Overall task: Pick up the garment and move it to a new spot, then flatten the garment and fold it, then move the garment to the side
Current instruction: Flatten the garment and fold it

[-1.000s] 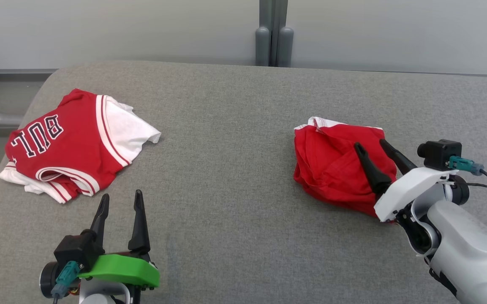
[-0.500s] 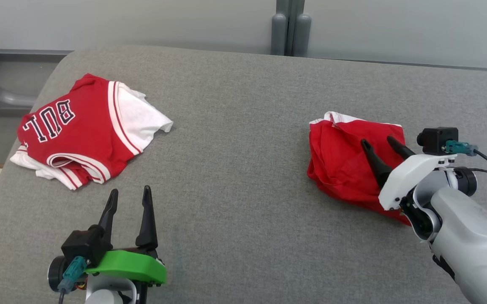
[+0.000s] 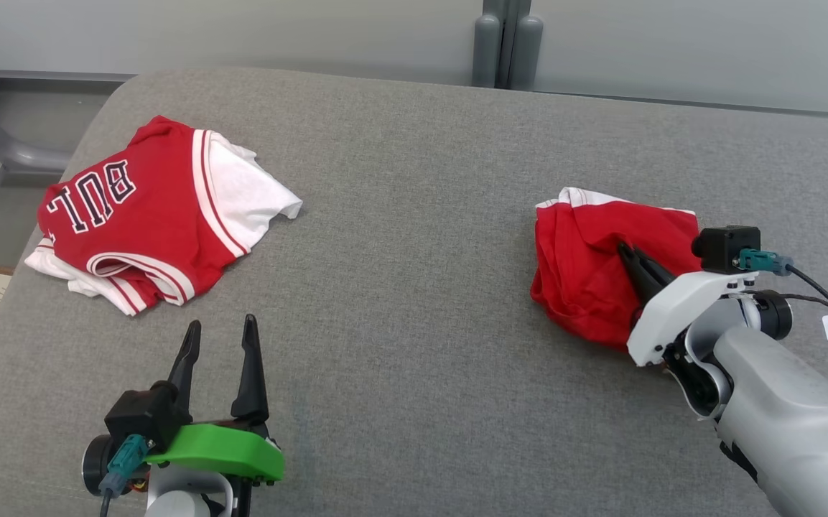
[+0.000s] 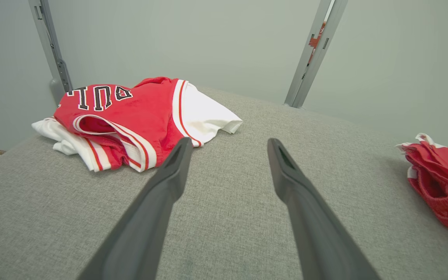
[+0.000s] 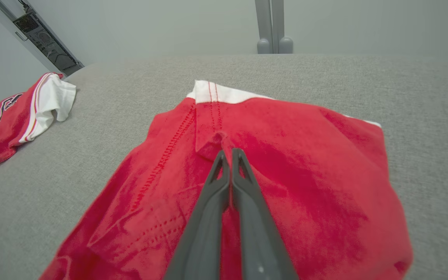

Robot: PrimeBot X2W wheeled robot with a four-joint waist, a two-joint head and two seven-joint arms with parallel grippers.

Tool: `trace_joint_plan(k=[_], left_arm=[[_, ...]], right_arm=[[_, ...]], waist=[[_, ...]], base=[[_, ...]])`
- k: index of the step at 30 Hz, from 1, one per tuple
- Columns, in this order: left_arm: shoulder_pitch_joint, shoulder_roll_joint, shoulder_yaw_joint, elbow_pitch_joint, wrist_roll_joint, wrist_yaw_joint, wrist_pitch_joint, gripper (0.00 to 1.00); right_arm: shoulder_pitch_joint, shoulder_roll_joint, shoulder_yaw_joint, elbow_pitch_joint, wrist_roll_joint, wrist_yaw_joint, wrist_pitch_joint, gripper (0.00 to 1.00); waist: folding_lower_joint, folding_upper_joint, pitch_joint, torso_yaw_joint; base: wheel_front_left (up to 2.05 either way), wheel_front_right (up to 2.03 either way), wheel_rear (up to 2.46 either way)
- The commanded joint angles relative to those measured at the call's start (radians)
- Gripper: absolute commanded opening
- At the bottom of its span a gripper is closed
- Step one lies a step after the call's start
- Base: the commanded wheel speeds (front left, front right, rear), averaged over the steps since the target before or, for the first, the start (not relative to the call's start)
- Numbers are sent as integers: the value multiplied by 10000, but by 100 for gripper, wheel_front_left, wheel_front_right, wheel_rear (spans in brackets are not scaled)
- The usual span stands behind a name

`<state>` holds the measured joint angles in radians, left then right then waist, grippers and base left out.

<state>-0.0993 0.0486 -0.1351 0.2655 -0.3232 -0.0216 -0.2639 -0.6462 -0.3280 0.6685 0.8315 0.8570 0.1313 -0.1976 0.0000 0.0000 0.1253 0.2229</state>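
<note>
On the right: pinch under way

Crumpled on the grey surface [image 3: 414,237], the red garment [image 3: 582,283] has a raised fold pinched by the right gripper [image 3: 628,251], fingers closed on it. Next is probably a release of that thin fold. The left gripper [image 3: 221,323] hovers open, empty.

The right tool [image 5: 227,152] pinches a raised fold of the red garment [image 5: 293,179] on the grey surface [image 5: 422,97].

Head view high, angled down; wrist views low, forward; all share grey surface [image 3: 414,215].
</note>
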Motion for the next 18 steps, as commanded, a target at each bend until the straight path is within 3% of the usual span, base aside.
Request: trace_joint_plan(k=[1,8,15,17,18], left_arm=[[-150,39,10,24,-13,4,-4,100],[-12,39,-16,76,17,-17,-4,100],[-54,39,-128,165,49,-40,-5,100],[-53,39,-158,169,44,-40,-4,100],[-42,39,-173,177,47,-34,-4,100]], right_arm=[[12,12,79,-188,30,-12,-137,0],[447,22,370,-1380,234,-12,-438,0],[883,192,695,-1767,418,-12,-323,0],[962,248,724,-1769,469,-12,-396,70],[1019,268,749,-1678,495,-12,-410,100]], waist=[[0,0,-45,-26],[0,0,-214,-54],[0,0,-254,48],[0,0,-267,72],[0,0,-282,82]], base=[[0,0,0],[0,0,0],[0,0,0],[0,0,0],[0,0,0]])
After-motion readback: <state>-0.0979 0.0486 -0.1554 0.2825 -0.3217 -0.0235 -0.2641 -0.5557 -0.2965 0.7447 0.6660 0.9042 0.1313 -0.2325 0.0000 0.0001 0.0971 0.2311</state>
